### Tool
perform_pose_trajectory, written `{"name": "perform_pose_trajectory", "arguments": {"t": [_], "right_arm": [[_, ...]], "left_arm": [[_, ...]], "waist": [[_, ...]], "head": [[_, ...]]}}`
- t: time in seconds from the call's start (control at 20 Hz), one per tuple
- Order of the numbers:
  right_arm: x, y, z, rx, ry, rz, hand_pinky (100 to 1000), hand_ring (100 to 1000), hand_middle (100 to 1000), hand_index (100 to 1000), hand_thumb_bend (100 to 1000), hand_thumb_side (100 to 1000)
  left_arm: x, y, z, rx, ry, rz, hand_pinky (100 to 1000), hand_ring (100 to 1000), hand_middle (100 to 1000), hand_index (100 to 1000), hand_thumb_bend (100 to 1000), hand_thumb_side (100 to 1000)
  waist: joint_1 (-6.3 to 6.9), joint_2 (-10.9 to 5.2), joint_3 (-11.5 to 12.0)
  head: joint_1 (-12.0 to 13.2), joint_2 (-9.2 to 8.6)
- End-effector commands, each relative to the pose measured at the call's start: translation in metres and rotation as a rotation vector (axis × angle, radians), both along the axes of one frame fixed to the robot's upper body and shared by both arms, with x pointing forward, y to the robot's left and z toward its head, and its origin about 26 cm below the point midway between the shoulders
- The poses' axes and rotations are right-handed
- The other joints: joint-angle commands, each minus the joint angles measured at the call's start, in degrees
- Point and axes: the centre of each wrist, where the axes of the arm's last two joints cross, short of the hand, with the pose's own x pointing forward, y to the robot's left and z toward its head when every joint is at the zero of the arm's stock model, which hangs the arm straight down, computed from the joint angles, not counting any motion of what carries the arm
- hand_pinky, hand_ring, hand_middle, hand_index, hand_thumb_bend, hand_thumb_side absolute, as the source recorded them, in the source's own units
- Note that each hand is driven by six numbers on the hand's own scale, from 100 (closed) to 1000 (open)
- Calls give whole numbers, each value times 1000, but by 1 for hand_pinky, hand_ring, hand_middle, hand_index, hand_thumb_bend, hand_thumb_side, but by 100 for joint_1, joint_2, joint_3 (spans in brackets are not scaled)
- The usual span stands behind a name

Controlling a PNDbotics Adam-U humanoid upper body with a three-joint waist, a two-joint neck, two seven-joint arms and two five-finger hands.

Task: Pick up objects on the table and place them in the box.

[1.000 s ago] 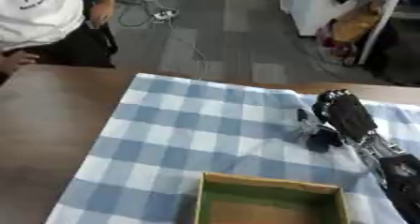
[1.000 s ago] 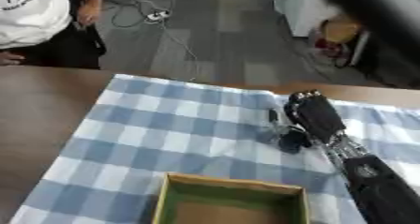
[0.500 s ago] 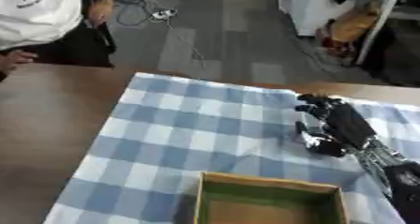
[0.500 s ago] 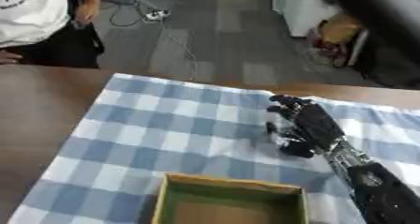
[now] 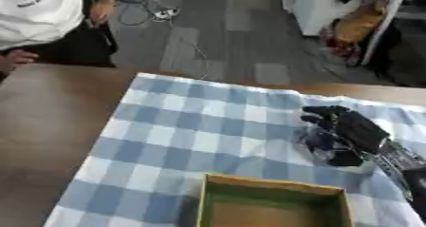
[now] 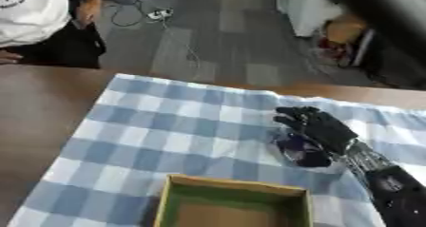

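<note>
My right hand [image 6: 326, 129] reaches in from the lower right over the blue-and-white checked cloth [image 5: 191, 126]. Its fingers are spread out above a small dark blue object [image 6: 301, 152], which lies on the cloth under the palm and is partly hidden by the hand. The open cardboard box [image 5: 275, 206] with green inner walls stands at the bottom middle, just in front of and to the left of the hand. I see nothing inside it. My left hand shows in neither view.
Bare brown table [image 5: 50, 117] lies to the left of the cloth. A person in a white shirt [image 6: 33, 12] stands at the far left edge, away from the objects. Beyond the table are grey floor and cables.
The right hand has tipped forward and lowered, its fingers going from upright to spread and then stretched out above the dark blue object. The box has not moved.
</note>
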Motion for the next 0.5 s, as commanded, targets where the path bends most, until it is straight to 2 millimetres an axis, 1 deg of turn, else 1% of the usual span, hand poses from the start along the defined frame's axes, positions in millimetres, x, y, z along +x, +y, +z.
{"name": "perform_pose_trajectory", "arguments": {"t": [0.05, 0.15, 0.3, 0.35, 0.4, 0.45, 0.5], "right_arm": [[-5, -18, 14, -40, -15, -68, 721, 843, 925, 931, 147, 1000], [-5, -22, 13, -46, -14, -94, 735, 855, 934, 934, 155, 1000], [-6, -26, 12, -47, -28, -131, 797, 885, 953, 938, 154, 1000], [-6, -26, 11, -45, -39, -140, 779, 877, 948, 936, 155, 1000], [-6, -26, 11, -46, -45, -144, 799, 890, 959, 938, 151, 1000], [-6, -26, 11, -43, -58, -151, 786, 886, 957, 937, 140, 1000], [-5, -26, 10, -41, -66, -157, 736, 869, 948, 933, 123, 1000]], "left_arm": [[-2, 1, 8, 17, -31, -2, 699, 739, 930, 1000, 281, 1000], [-2, 1, 8, 17, -31, -4, 699, 739, 931, 1000, 281, 1000], [-2, 0, 8, 17, -32, -7, 700, 739, 931, 1000, 281, 1000], [-2, 0, 8, 16, -33, -8, 700, 739, 931, 1000, 281, 1000], [-2, 0, 9, 16, -34, -9, 700, 739, 931, 1000, 281, 1000], [-2, 0, 9, 15, -35, -10, 700, 739, 931, 1000, 281, 1000], [-2, 0, 9, 15, -36, -11, 700, 739, 931, 1000, 281, 1000]], "waist": [[28, -108, 3], [29, -97, 9], [30, -78, 30], [31, -71, 40], [31, -69, 44], [33, -59, 55], [33, -53, 62]], "head": [[52, -42], [61, -59], [70, -90], [70, -100], [69, -103], [65, -112], [61, -117]]}}
